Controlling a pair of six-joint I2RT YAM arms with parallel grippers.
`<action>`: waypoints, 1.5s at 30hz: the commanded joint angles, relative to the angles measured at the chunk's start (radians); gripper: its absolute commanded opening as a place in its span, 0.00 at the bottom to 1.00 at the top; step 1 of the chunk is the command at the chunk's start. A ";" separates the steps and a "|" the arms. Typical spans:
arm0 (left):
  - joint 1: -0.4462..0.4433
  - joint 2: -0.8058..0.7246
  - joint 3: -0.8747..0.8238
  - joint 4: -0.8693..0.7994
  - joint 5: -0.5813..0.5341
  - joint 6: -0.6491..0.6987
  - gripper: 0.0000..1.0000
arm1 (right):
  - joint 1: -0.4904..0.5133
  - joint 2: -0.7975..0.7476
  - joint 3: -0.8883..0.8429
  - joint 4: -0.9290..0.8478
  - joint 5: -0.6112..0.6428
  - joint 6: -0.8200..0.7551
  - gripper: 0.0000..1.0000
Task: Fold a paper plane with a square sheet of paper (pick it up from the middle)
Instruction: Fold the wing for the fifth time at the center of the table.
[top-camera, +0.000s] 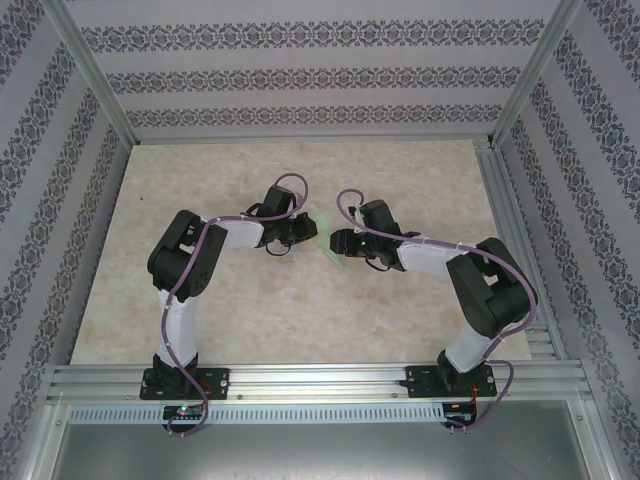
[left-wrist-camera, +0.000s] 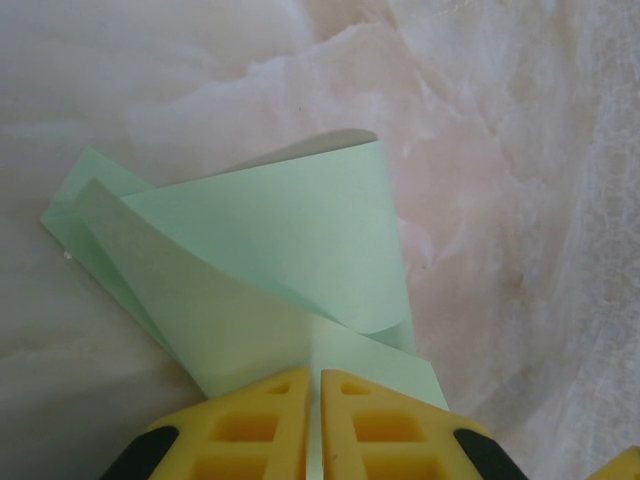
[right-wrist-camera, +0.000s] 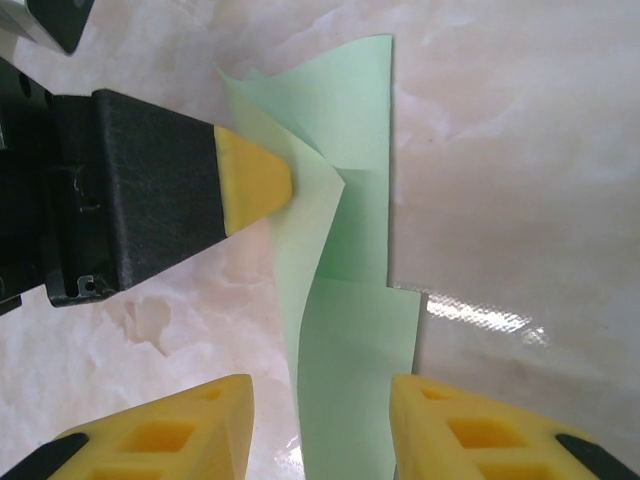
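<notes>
between left jaws, mint paper (left-wrist-camera: 300, 250) (half-folded)

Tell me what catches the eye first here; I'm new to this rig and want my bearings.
First, the half-folded mint-green paper, bright against the pale table, near its middle. The left gripper is shut on one end, a flap curling upward; the right gripper stands open, the paper lying between its yellow fingers.

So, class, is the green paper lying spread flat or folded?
Folded, partly: the green paper shows overlapping layers and a curled-up flap, with the left gripper shut on its edge.
</notes>
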 joint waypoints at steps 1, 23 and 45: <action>-0.008 0.031 0.010 -0.038 -0.006 0.014 0.13 | 0.024 0.012 0.036 -0.071 0.069 -0.040 0.41; -0.008 0.017 0.013 -0.042 0.000 0.011 0.13 | 0.045 0.141 0.079 -0.063 0.015 -0.056 0.23; -0.021 -0.118 -0.060 0.093 0.047 0.024 0.39 | -0.080 0.146 -0.106 0.405 -0.263 0.249 0.00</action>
